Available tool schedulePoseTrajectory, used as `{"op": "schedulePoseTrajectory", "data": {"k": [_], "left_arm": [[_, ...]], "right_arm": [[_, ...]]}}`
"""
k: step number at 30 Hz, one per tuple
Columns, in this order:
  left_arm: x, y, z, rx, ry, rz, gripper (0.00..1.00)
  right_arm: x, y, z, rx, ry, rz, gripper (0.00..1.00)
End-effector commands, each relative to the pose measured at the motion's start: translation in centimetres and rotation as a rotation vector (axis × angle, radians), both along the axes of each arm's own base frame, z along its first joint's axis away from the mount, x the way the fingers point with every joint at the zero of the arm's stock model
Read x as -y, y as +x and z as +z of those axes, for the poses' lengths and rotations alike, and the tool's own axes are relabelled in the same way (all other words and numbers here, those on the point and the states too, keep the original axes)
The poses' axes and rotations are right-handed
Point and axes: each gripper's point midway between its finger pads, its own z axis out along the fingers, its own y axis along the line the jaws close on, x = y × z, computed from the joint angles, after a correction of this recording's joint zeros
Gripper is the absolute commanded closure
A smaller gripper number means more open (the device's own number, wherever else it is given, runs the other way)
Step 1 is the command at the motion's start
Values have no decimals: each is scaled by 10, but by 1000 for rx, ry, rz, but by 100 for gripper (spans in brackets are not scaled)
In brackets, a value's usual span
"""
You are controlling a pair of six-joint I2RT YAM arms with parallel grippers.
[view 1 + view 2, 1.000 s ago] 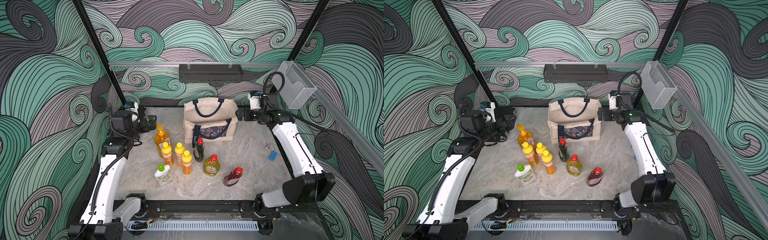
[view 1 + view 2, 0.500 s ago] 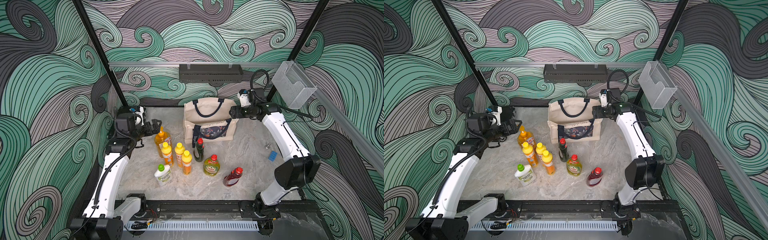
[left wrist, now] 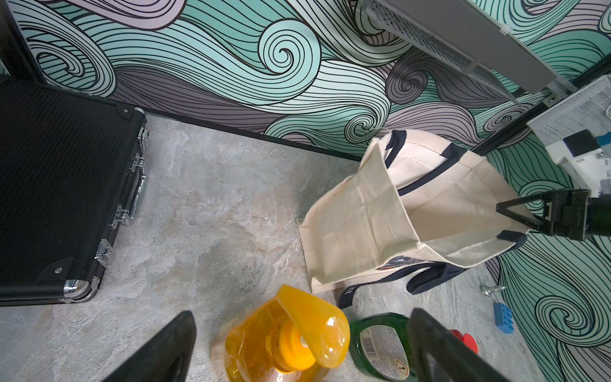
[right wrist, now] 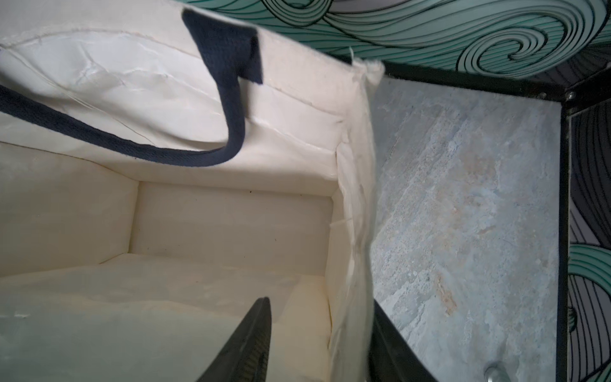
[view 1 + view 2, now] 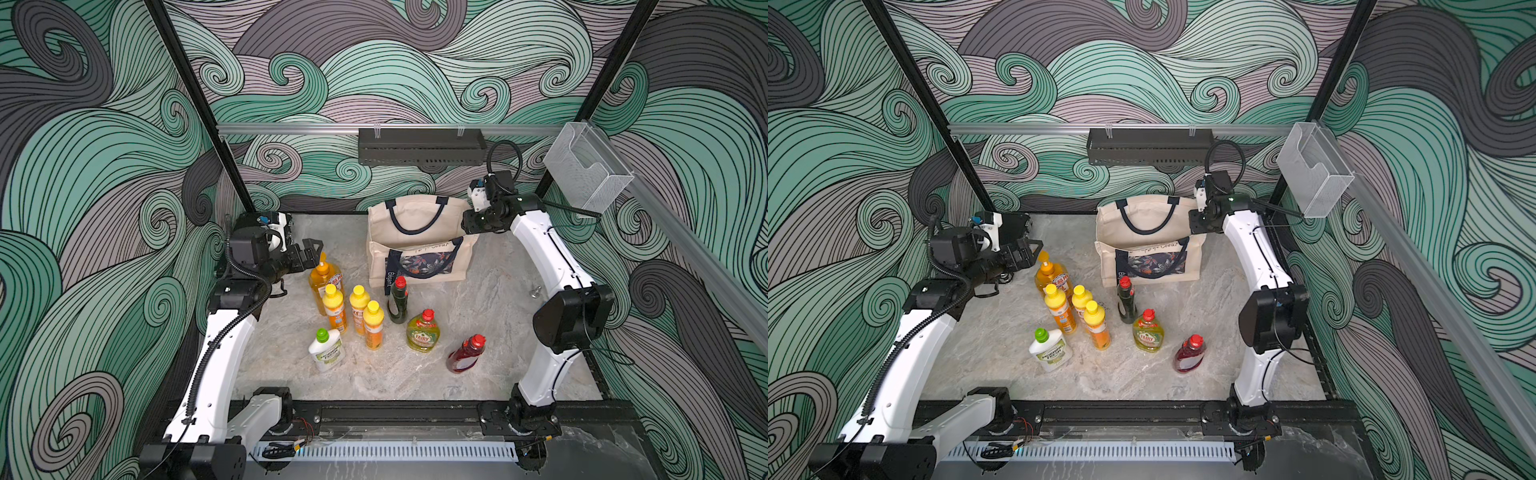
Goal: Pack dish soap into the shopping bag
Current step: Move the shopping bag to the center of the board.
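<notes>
Canvas bag (image 5: 415, 232) stands upright at the rear of the table (image 5: 490, 307), empty inside. Change over the last second: right gripper (image 4: 319, 304) swung in to the bag's side wall and narrowed, one finger inside, one outside, not yet pinching. Left gripper (image 3: 302, 314) advanced, jaws wide apart astride the pump bottle (image 5: 325, 276). All eight bottles (image 5: 372, 324) are unpacked. Judgement: bag being braced before the first pick.

- Right gripper (image 4: 319, 302): both fingers run off the frame edge; the bag (image 4: 231, 225) wall between them is blurred, grip unreadable.
- Pump bottle (image 3: 287, 334) between the left gripper (image 3: 302, 312) fingers: body cut off.
- Black case (image 3: 59, 185) beyond the left gripper: partly out of frame.
</notes>
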Motion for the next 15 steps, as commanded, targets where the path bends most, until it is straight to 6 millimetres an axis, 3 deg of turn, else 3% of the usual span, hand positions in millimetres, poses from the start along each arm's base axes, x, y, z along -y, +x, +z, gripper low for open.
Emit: {"op": "schedulePoseTrajectory", "data": {"k": [1,7,15], "left_arm": [[3,-2,7,33,8,-21,1],[3,-2,7,34,4,-24,2],[8,-1,7,37,-18,-42,1]], "right_arm": [[9,-9,13,12,-28,-18,70],[30,-26,18,-1,-42,-57,99],[64,-55,31,17,-32,-136,100]]}}
